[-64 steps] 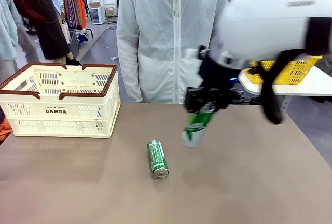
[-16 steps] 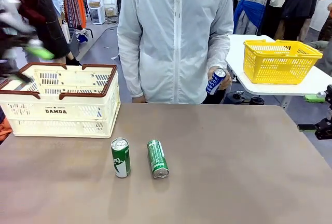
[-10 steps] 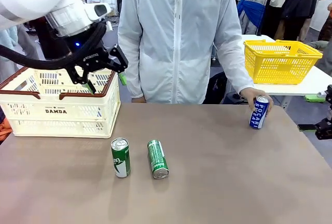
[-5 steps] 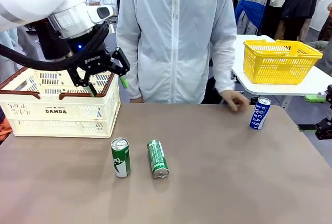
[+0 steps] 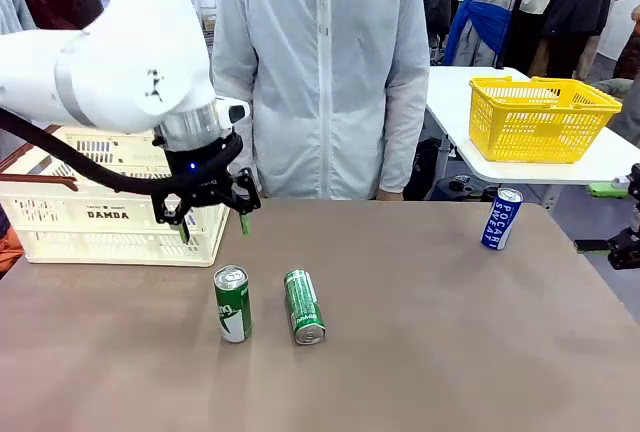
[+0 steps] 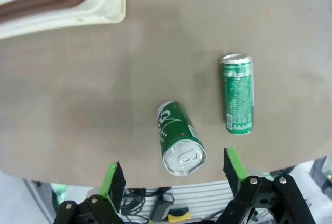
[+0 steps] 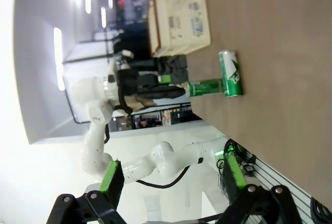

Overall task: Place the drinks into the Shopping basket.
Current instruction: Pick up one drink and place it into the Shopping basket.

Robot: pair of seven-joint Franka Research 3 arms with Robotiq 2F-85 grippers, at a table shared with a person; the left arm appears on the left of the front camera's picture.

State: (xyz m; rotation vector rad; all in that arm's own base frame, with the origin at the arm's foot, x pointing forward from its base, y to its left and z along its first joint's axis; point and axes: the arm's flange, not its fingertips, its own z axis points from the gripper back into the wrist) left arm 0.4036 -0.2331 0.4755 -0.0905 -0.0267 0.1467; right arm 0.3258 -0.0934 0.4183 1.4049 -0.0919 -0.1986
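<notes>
Two green cans, one blue can, one Shopping basket, one yellow basket

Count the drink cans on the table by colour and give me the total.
Green cans: 2, the standing green can and the lying green can
Blue can: 1
Total: 3

White arm, blk pincer (green pads).

The basket sits far left on the desk. Before its right corner is a standing can, a lying can just right of it. A third can stands far right.
</notes>
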